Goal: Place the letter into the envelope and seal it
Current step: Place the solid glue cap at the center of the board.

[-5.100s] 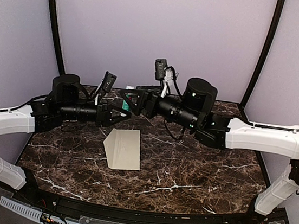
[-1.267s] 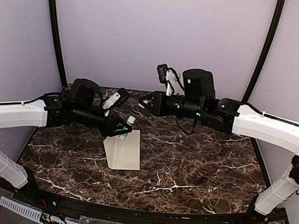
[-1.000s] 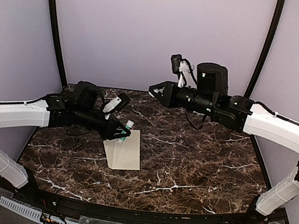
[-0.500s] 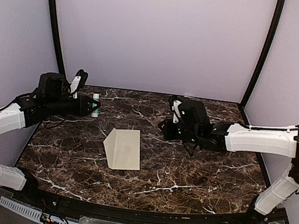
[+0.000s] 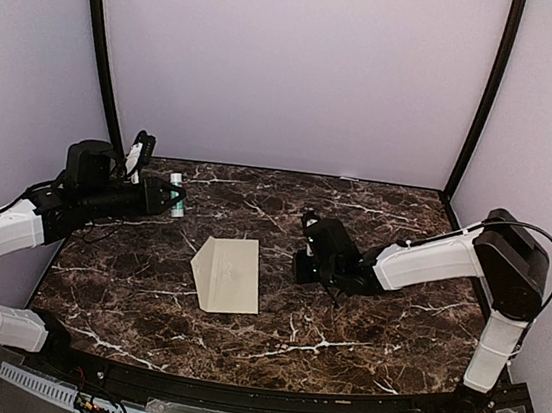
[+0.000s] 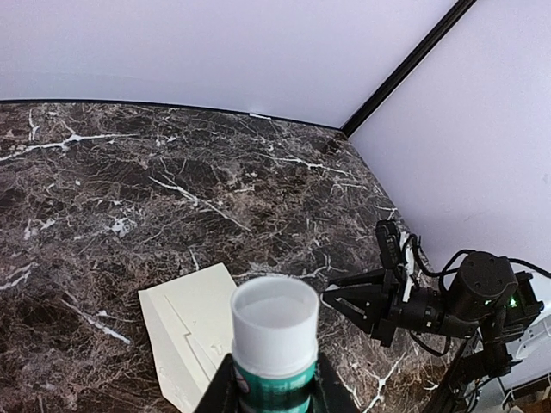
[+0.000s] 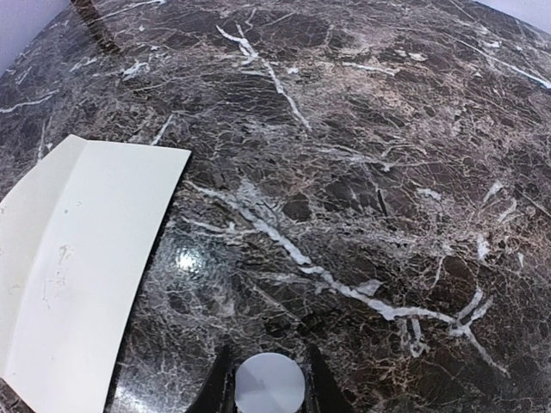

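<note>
Left gripper point(image 5: 168, 196) clamped on uncapped glue stick point(image 6: 275, 327), at 10 o'clock of envelope point(image 5: 230, 275); right gripper point(image 5: 301, 267) pinching round cap point(image 7: 269, 384) low over counter point(image 5: 372, 329), at 3 o'clock. Envelope mid-counter, flap point(image 5: 201, 263) open toward 9 — letter unseen, likely inside. Next: glue along flap edges only, light strokes.

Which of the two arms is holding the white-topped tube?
The left arm: its jaws grip the teal-banded tube. The right arm holds a small grey disc beside the envelope.

- Envelope point(image 5: 227, 274) lies on desk point(image 5: 392, 332), centre.
- Right claw point(image 5: 301, 267), small disc point(image 7: 269, 385) between its fingers, sits just right of envelope.
- Left claw point(image 5: 166, 196), with glue stick point(image 5: 174, 202), is behind-left, well apart.
</note>
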Robot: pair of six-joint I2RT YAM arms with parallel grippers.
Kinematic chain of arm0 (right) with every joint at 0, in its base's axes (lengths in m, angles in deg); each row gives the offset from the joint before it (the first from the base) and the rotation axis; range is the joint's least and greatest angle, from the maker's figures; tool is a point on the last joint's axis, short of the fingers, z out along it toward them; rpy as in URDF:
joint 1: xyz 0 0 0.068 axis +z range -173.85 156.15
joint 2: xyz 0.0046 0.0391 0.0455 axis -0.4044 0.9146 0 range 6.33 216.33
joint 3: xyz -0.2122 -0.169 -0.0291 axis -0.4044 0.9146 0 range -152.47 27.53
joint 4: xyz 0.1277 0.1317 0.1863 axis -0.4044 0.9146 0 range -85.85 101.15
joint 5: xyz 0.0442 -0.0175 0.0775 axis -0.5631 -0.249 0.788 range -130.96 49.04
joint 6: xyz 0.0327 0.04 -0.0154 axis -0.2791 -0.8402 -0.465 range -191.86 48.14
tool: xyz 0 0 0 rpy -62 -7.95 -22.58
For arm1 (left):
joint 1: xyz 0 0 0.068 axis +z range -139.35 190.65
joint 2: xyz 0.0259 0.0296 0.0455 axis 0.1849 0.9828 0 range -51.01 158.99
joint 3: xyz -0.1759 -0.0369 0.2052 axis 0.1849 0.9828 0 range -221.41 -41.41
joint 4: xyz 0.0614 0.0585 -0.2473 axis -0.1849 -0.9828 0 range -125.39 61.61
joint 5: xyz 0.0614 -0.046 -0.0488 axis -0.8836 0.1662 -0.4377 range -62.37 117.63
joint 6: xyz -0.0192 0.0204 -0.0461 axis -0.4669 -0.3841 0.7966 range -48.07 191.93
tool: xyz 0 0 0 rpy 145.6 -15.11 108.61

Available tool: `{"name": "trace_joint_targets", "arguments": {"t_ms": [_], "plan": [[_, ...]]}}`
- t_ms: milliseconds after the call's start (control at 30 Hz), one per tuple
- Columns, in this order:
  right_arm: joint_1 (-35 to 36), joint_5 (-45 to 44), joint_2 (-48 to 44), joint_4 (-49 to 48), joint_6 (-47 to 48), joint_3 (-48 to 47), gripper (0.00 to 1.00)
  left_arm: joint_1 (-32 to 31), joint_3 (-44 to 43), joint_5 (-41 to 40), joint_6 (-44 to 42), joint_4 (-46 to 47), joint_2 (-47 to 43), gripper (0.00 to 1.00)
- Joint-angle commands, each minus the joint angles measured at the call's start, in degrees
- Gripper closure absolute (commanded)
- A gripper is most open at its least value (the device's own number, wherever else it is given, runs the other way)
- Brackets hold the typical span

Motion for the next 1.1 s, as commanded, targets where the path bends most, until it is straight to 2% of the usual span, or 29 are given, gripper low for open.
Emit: {"name": "trace_joint_targets", "arguments": {"t_ms": [0,267,533,767,967,1067], "plan": [[-0.33,-3.68,2.29,-1.16,-0.31,-1.33,0.9,0.39,1.07,2.37,2.74,4.66,-0.58,1.0],[-0.33,-4.02,4.07,-0.82,-0.62,-1.3,0.83,0.42,1.19,3.59,3.72,6.5,0.28,1.0],[-0.35,-4.06,3.53,-0.22,-1.13,-1.28,0.57,0.35,1.1,3.64,4.03,7.15,0.48,1.0],[-0.25,-4.0,-0.86,1.54,-1.68,-1.57,0.45,0.42,1.41,3.61,4.74,9.37,-0.98,1.0],[0.9,7.9,-13.72,-3.09,2.45,-1.83,0.32,0.34,3.44,6.05,8.17,19.87,-3.31,1.0],[2.09,17.54,-16.67,-5.76,4.19,-4.31,0.29,0.26,5.55,12.32,10.43,30.22,-3.34,1.0]]}}
